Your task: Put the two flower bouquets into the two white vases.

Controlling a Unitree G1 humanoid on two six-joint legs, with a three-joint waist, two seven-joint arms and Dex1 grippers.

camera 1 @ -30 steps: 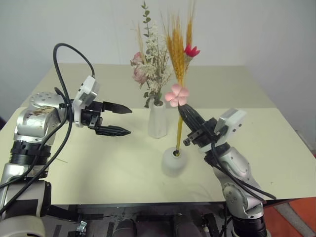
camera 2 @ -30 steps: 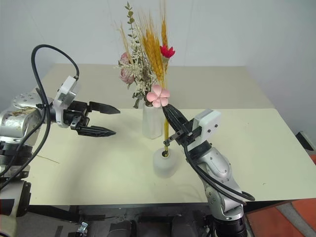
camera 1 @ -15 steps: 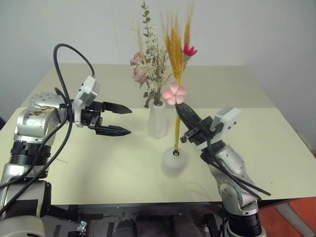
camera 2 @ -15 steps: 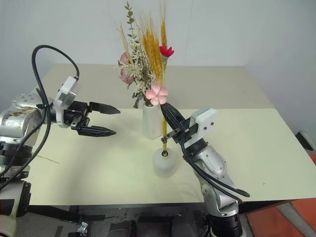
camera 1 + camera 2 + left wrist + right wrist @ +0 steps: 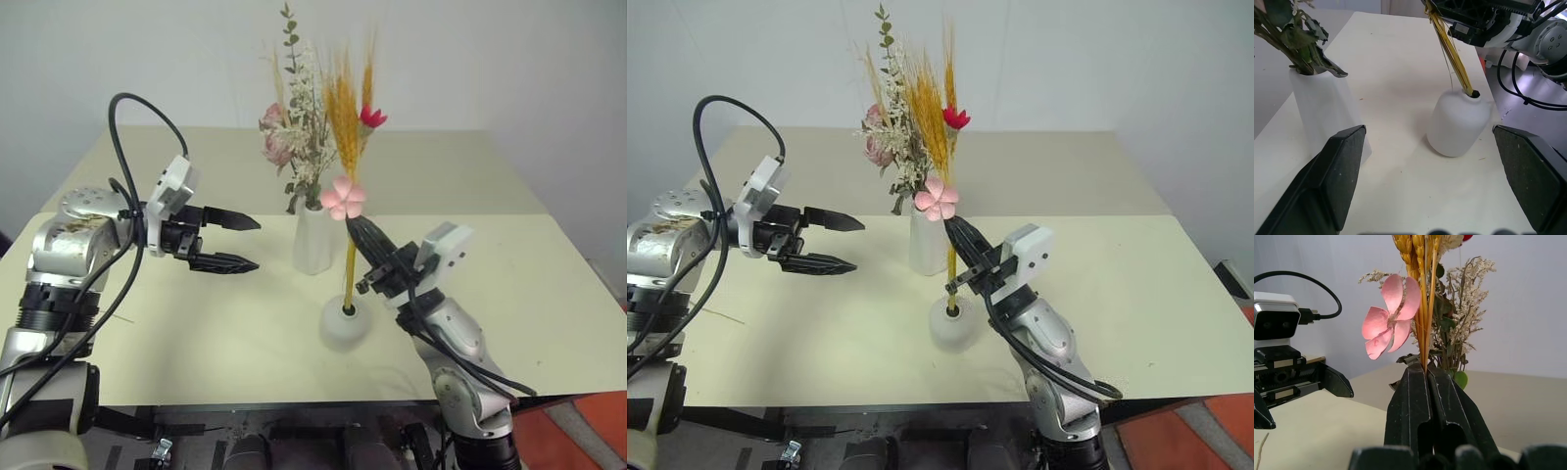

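And down it goes: the right gripper [image 5: 364, 241], clamped tight on the stems of the slim wheat-stalk bunch [image 5: 348, 147], has sunk a touch lower over the last second, and the pink blossom [image 5: 344, 198] and red blossom [image 5: 371, 117] have dropped with it. The stalk ends now sit inside the small top hole of the squat dome-shaped vase [image 5: 345, 323], near the front edge of the table [image 5: 549, 323], about midway along it. The bunch has also come closer to upright, leaning less to the right than it did.

Behind it, nearer the table's middle, the tall tapered vase [image 5: 313, 238] already carries the bushy dried bunch [image 5: 297, 137], so one half is done.

The left gripper [image 5: 235, 241] hangs spread wide and empty above the table's left part, unmoved.

My read: the second bouquet is practically seated. What remains is letting go and backing out without dragging the stalks or tipping the little vase.
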